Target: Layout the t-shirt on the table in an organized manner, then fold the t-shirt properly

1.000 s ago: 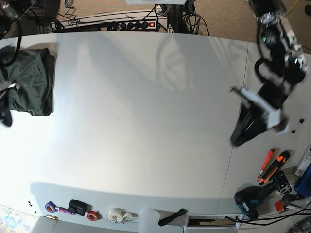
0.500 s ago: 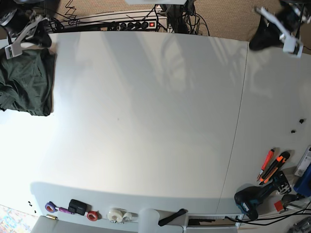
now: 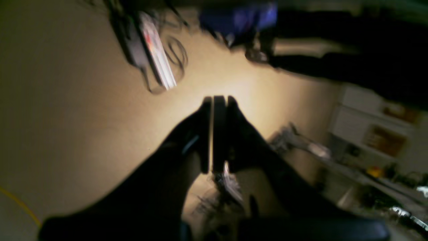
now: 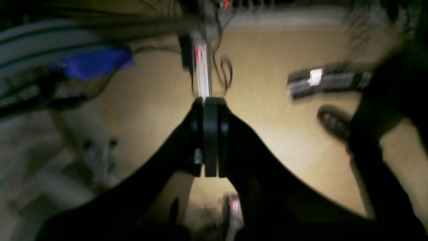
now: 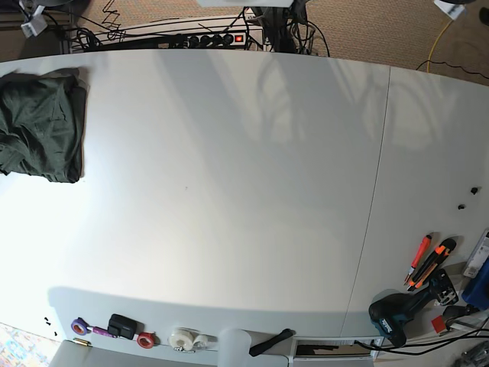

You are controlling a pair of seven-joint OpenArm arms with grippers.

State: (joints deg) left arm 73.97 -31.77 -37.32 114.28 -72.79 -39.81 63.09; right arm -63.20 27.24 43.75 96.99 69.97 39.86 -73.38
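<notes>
The dark green t-shirt lies folded in a compact bundle at the far left of the white table. Both arms are raised off the table; only a bit of each shows at the top corners of the base view. In the left wrist view my left gripper is shut and empty, pointing at the tan floor. In the right wrist view my right gripper is shut and empty, also over the floor. Neither wrist view shows the shirt.
A dark seam line crosses the table on the right. Tools lie at the front right: orange cutters and a drill. Tape rolls and small items sit along the front edge. A power strip lies behind the table.
Both arms have swung back off the table, almost leaving the base view. The right gripper left the folded shirt, which stays put.
</notes>
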